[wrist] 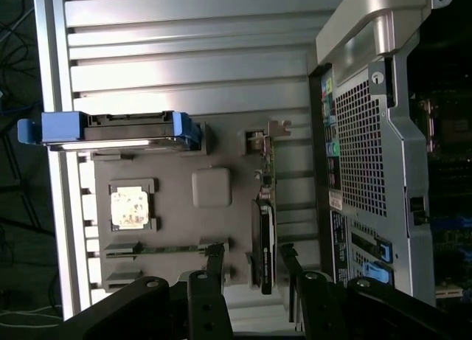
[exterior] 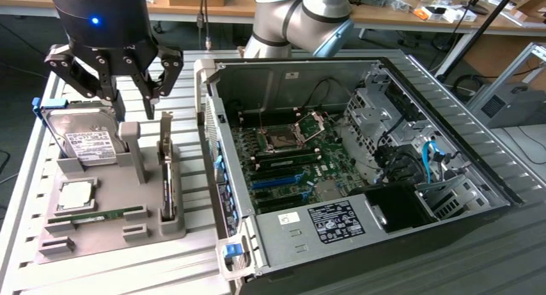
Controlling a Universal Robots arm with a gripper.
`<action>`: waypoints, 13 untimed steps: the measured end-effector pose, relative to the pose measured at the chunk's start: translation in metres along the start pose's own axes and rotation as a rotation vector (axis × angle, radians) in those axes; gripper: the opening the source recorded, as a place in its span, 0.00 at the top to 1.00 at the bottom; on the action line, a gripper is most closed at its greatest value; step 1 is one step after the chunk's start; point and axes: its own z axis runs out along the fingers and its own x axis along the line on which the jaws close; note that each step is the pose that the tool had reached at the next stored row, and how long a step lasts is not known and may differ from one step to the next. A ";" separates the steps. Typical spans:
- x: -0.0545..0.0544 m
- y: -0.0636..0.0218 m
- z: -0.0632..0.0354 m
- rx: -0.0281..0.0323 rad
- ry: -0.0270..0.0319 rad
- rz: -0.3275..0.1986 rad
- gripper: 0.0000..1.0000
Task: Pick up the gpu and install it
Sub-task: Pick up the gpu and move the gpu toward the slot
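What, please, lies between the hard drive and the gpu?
A grey upright post stands between the hard drive and the gpu, seen in the exterior view.

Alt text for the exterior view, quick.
An open gripper hovers above the gpu, which stands on edge in a gray holder tray, not yet gripped. The tray also carries a hard drive, and an open computer case with its motherboard exposed sits to the exterior view's right.
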 end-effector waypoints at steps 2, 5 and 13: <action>0.000 -0.0011 0.0006 0.0001 0.0001 0.000 0.58; 0.000 -0.0031 0.0016 0.0000 0.0000 0.000 0.58; 0.000 -0.0073 0.0037 0.0000 0.0000 0.000 0.58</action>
